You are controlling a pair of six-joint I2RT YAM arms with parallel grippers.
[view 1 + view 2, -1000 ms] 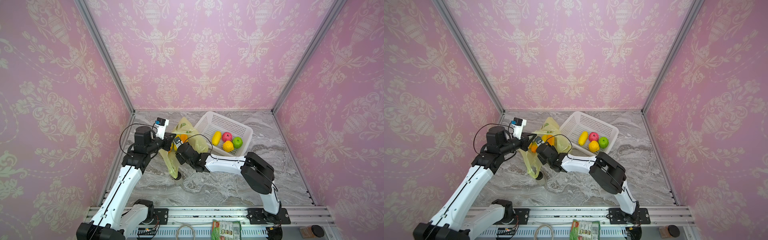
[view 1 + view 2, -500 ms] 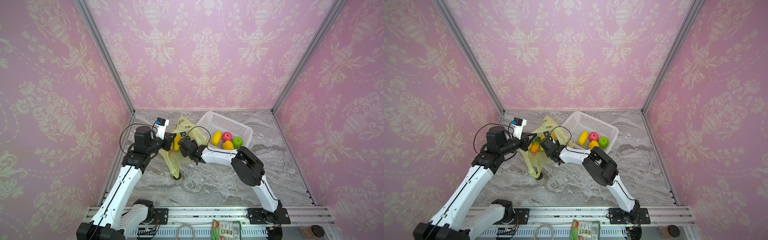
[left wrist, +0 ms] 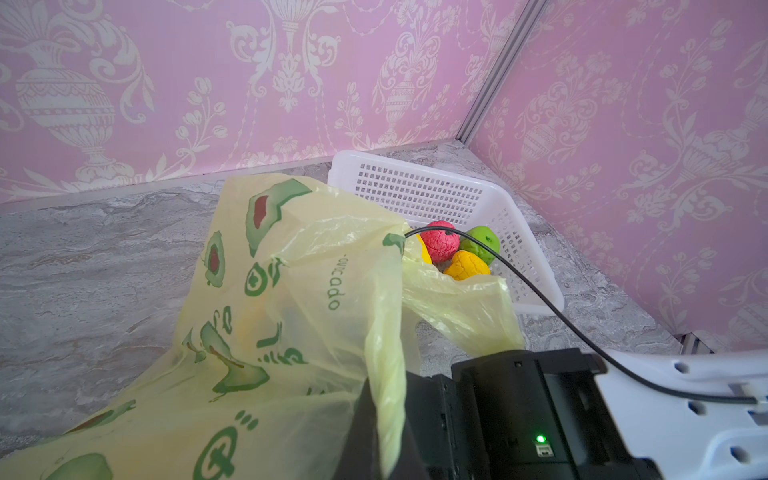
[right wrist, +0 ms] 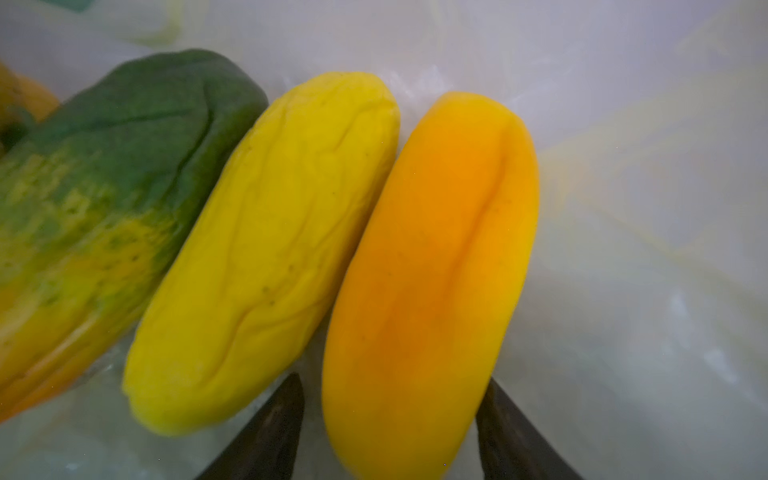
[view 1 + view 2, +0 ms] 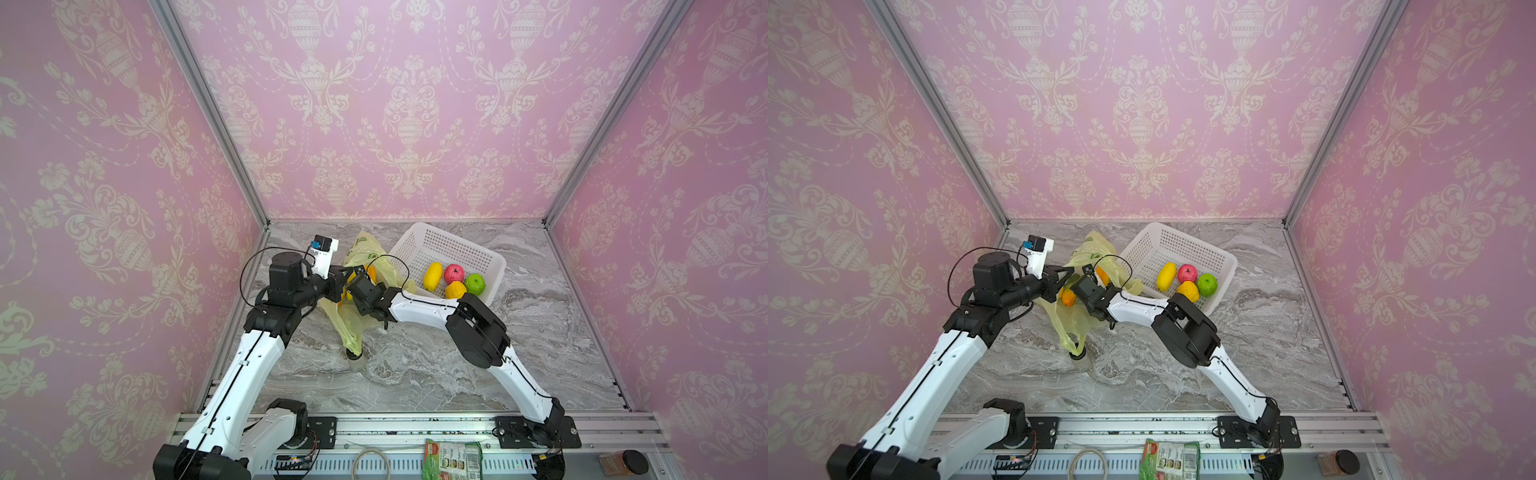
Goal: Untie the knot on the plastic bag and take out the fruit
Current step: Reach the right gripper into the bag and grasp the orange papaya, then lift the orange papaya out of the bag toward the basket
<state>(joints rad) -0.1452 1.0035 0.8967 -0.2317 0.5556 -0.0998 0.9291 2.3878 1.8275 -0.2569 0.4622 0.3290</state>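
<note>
bag (image 5: 353, 320) 1 | basket (image 5: 440, 245) 1 | fruit (image 5: 454, 274) 4 basketed, 3+ bagged

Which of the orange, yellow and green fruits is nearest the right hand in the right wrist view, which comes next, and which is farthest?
1. The orange fruit: between the fingers of the right hand.
2. The yellow fruit: alongside the orange one, just outside one finger.
3. The green fruit: beyond the yellow one.

Both top views looking steeply down from high front, sharing whole table (image 5: 415, 374). Left wrist view looking low across plastic bag (image 3: 291, 291) toward basket (image 3: 415, 191). Right wrist view facing fruit (image 4: 428, 270), very close.
</note>
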